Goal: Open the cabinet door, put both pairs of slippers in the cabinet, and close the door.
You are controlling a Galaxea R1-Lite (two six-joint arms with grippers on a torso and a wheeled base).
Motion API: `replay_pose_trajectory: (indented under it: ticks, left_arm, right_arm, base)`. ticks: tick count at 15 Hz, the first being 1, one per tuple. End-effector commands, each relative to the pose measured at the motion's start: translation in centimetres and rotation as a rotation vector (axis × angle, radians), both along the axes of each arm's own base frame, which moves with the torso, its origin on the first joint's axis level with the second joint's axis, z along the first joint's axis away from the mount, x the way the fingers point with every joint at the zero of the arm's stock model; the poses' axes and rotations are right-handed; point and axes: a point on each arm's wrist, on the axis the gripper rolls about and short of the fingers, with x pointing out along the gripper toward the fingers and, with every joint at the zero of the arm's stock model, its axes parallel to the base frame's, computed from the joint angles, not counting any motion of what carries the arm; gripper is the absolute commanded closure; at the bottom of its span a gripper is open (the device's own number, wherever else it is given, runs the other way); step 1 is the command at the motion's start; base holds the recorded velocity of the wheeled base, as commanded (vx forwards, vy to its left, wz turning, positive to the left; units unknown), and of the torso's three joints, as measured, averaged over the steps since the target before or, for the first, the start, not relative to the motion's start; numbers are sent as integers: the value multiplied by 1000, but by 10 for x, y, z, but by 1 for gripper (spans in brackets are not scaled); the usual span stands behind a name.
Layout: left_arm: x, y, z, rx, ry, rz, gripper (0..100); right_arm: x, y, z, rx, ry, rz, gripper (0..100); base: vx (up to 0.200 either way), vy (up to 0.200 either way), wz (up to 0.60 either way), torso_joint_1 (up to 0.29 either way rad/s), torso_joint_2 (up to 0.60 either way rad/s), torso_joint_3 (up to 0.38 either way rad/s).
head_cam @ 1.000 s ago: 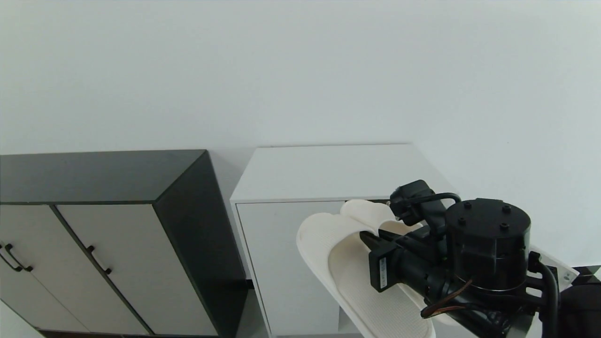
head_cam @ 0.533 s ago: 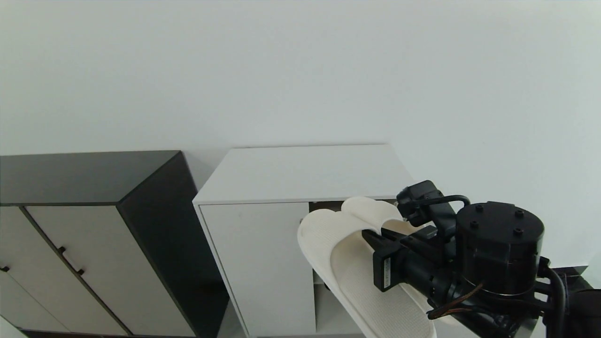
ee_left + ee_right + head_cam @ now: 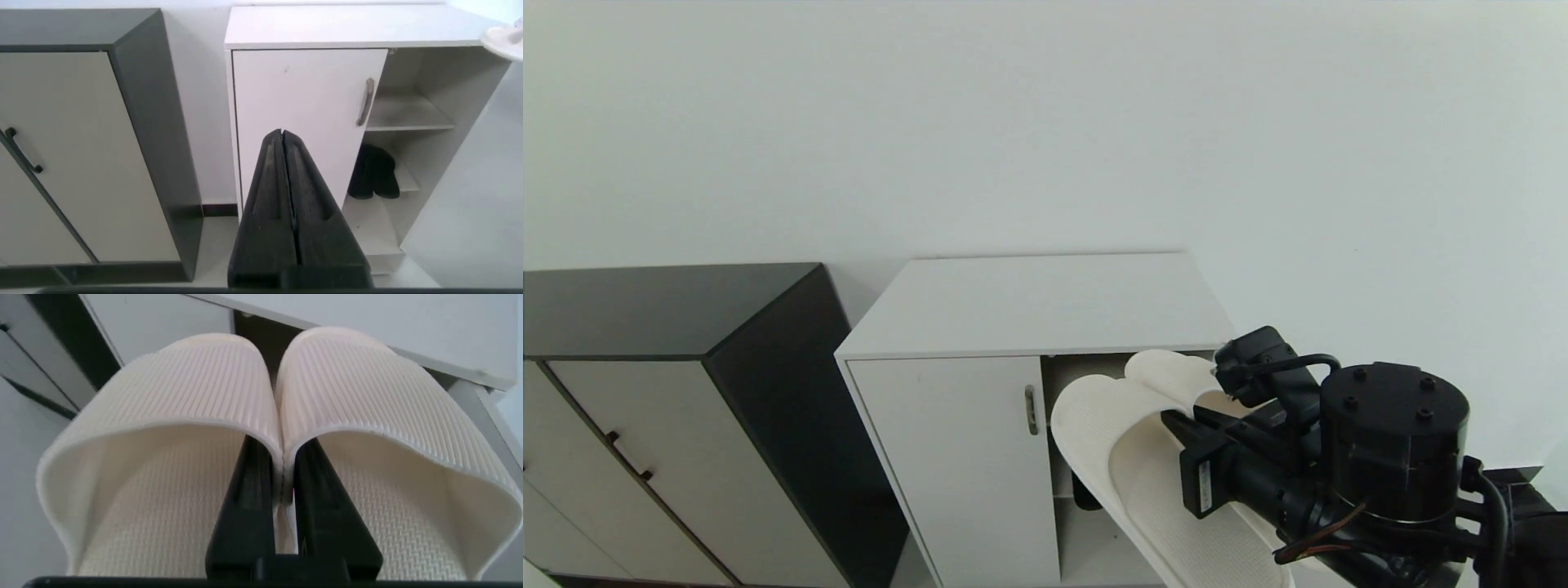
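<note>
Cream ribbed foam slippers (image 3: 196, 384) looked light and soft; right gripper (image 3: 282, 469) pinched their adjoining straps together, left gripper (image 3: 283, 143) closed empty.

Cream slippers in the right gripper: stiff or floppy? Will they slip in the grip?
Probably light and stiff: the cream slippers stick out from the right gripper without visible sag. Their ribbed surface likely resists slipping. They are pinched only at the inner strap edges, so they may pivot if a toe catches the cabinet.
</note>
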Motion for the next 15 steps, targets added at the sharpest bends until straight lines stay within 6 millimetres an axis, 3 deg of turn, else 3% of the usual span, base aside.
replay_pose_trajectory:
  ticks: [1, 6, 15]
  left_arm:
    - [0, 0, 0, 0, 0, -1, 100]
    - [0, 0, 0, 0, 2, -1, 100]
    - [0, 0, 0, 0, 0, -2, 100]
  right_arm:
    - [1, 0, -1, -4, 4, -1, 100]
    - [1, 2, -4, -11, 10, 2, 100]
    - [4, 4, -10, -13, 11, 1, 100]
  base:
    - [0, 0, 0, 0, 0, 0]
    - [0, 0, 0, -43, 100, 58]
    - [0, 0, 0, -218, 522, 302]
